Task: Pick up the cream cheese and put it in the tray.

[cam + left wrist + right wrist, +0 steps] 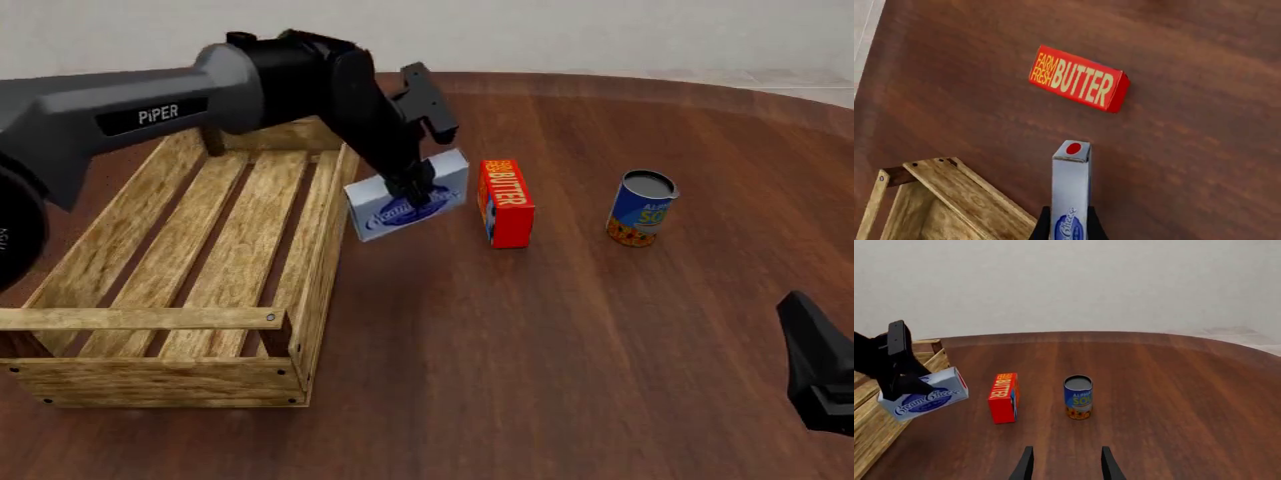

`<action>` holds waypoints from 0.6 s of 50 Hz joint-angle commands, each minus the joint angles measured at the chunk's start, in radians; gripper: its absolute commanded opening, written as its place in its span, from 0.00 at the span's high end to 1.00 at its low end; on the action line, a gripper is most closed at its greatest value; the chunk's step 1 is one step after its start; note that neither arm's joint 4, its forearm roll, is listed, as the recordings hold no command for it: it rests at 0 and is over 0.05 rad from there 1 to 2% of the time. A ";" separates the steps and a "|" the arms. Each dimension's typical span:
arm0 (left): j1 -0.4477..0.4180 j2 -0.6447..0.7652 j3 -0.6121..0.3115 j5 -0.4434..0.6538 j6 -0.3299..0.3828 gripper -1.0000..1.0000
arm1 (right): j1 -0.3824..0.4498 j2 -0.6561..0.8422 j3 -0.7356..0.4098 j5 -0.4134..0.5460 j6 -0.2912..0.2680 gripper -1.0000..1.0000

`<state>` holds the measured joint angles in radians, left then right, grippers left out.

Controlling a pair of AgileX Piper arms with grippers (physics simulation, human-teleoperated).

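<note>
The pick-up looks done: the left end effector is clamped on the cream cheese, and in the right wrist view the box hangs tilted, clear of the table, with its blue oval label facing out. What is left, by my judgement, is the short carry over the tray's near wall and the release inside it.

The tray lies just beside the left end effector, on the side away from the butter box; its long slatted wall is almost under the held box, though whether the box has crossed the rim I cannot tell. In the left wrist view a corner of the tray shows close by the box's edge. The slatted bottom that shows in the front view carries nothing; part of the far end is hidden behind the arm.

On the other side of the left end effector the butter box stands on the table, near but apart from the cream cheese, and a can stands beyond it, well apart.

The right end effector hangs over bare table, fingers spread wide and holding nothing, the can ahead of it.
</note>
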<state>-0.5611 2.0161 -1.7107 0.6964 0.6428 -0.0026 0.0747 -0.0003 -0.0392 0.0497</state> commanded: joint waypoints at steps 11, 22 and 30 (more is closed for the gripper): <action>0.021 -0.097 -0.098 0.007 -0.093 1.00 | 0.001 0.002 0.000 -0.001 -0.001 0.00; 0.016 -0.197 0.008 -0.049 -0.129 1.00 | 0.001 0.001 0.000 -0.001 -0.003 0.00; 0.020 -0.307 0.093 -0.090 -0.158 1.00 | 0.001 0.004 0.000 -0.002 -0.003 0.00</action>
<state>-0.5406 1.8125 -1.6827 0.6440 0.5147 -0.0019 0.0766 -0.0003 -0.0404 0.0474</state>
